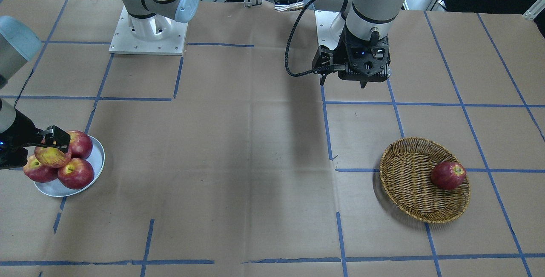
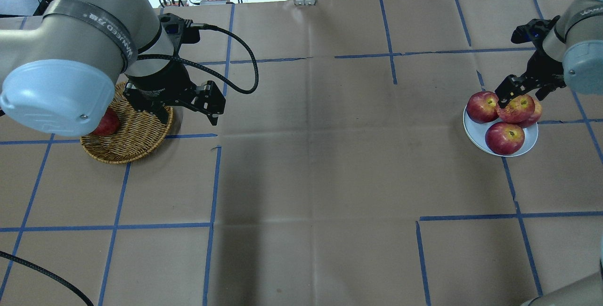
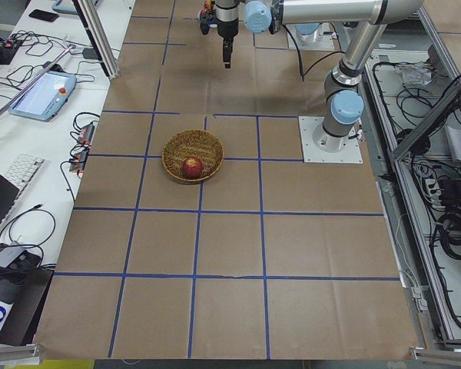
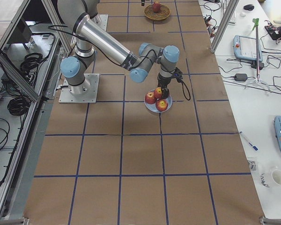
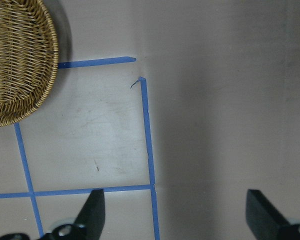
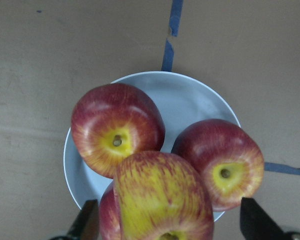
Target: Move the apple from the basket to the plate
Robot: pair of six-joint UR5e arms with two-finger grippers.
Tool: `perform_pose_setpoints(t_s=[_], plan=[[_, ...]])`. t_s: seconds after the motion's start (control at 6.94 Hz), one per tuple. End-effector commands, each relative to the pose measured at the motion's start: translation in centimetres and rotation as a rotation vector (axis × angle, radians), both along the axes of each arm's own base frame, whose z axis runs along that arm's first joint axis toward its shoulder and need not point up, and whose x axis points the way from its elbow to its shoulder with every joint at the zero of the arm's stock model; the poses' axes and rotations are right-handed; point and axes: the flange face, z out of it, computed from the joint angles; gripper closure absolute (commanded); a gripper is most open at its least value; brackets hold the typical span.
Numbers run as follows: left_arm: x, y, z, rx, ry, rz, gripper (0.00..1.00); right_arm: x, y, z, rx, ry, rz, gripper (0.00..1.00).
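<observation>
Brown paper crossed with blue tape covered the table (image 1: 255, 162). Over the plate (image 6: 190, 95), the right gripper (image 2: 522, 95) pointed straight down with its jaws spread wide. Its two fingers (image 6: 88, 220) stood clear on either side of the apple (image 6: 162, 197) without touching it. The apple, streaked yellow and pale red, sat between them on top of three darker red apples (image 6: 115, 130) crowded on the plate. Behind the gripper, the right arm (image 4: 107, 44) stretched out from its base, bent at the elbow, and turned its wrist down above the fruit.

At the table's other end, the left gripper (image 5: 175, 215) was also wide open and held nothing. It hung over bare paper just beside the basket (image 5: 20, 75), on the side nearer the table's middle. One dark red apple (image 1: 448, 175) lay in the basket. The left arm (image 1: 374, 4) came down nearly vertical to that gripper.
</observation>
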Motion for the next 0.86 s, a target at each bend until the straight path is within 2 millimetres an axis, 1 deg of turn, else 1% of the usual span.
perform_pose_setpoints(t_s=[0.0, 0.14, 0.29, 0.43, 0.58, 0.72], plan=[[0.0, 0.0, 0.0, 0.0, 0.0, 0.001, 0.01, 1.8, 0.7, 6.8, -0.057, 0.009, 0.014, 0.0], [0.0, 0.0, 0.0, 0.0, 0.0, 0.001, 0.01, 4.5, 1.3, 9.8, -0.05, 0.005, 0.027, 0.0], [0.0, 0.0, 0.0, 0.0, 0.0, 0.003, 0.01, 8.2, 2.1, 12.2, -0.046, 0.003, 0.002, 0.0], [0.0, -0.1, 0.1, -0.002, 0.0, 0.003, 0.01, 12.5, 3.2, 14.4, -0.045, 0.001, -0.077, 0.0], [0.0, -0.1, 0.2, -0.003, 0.0, 0.001, 0.01, 16.8, 4.5, 15.7, -0.046, 0.0, -0.106, 0.0], [0.0, -0.1, 0.2, -0.005, 0.0, 0.001, 0.01, 20.5, 5.7, 16.2, -0.04, -0.002, -0.102, 0.0]])
